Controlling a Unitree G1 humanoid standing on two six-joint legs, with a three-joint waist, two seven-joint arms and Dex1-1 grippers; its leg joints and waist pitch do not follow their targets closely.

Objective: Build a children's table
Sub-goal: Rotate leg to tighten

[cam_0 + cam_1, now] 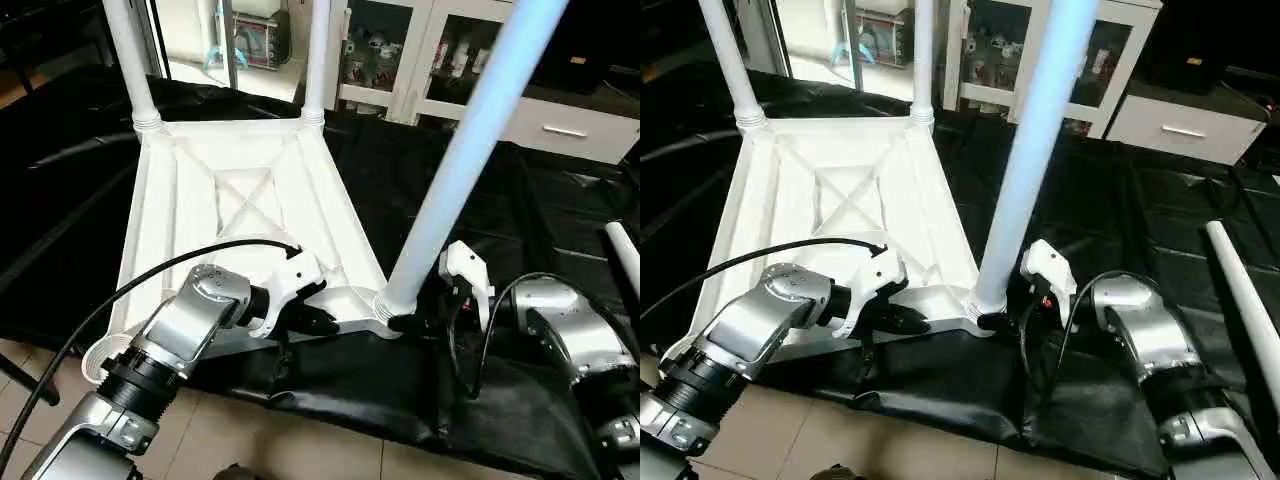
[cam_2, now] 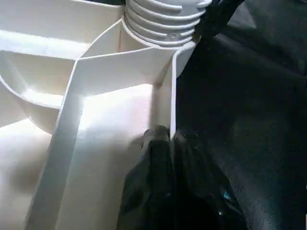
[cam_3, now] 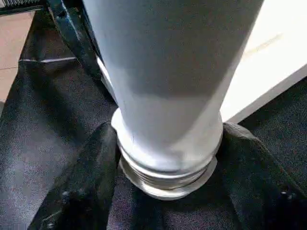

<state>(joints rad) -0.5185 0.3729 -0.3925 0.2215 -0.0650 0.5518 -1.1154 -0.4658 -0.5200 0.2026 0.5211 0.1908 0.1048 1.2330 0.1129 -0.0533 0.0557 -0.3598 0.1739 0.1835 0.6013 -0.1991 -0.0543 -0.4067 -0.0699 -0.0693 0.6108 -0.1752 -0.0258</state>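
Legs: three upright in the tabletop [image 1: 250, 190], one loose; left gripper [image 2: 165, 139] pinching its rim, right gripper [image 3: 168, 191] around one leg [image 1: 470, 150]

1. The table top [image 1: 240, 190] is showing smooth, faintly glossy white plastic with moulded ribs.
2. The legs [image 1: 470, 150] are looking like smooth white plastic tubes, ridged at the base.
3. The black sheet [image 1: 480, 210] underneath is gleaming like wrinkled plastic film.
4. The forearms [image 1: 190, 320] are shining as brushed silver metal.
5. The floor [image 1: 260, 440] is appearing as smooth tile.
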